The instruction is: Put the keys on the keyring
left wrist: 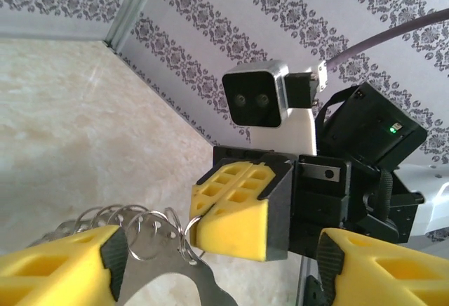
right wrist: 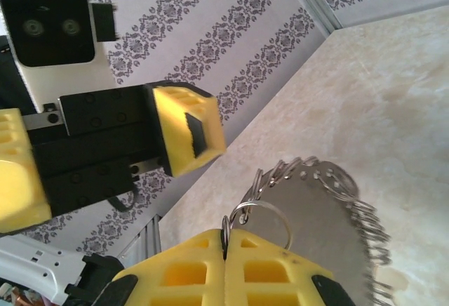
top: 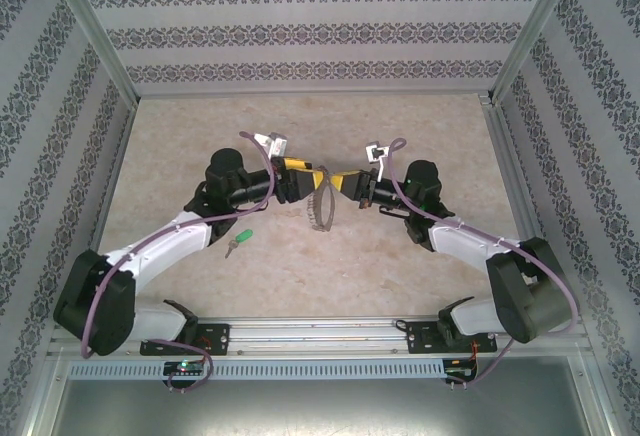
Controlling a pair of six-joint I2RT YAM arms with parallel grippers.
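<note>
Right gripper point(right wrist: 226, 243) clamps large grey ring-fringed metal keyring point(right wrist: 323, 229), left gripper point(top: 303, 184) open beside it; next should be left gripping the keyring too

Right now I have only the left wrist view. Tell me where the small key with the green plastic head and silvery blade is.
Observer: The small green-headed key lies on the beige table, close beside the left forearm, nearer the bases than the left gripper and apart from it.
Operator: Now report the grip opposite mine.
Observer: The right wrist view shows the right gripper shut on one small wire loop at the rim of the large grey metal keyring.
</note>
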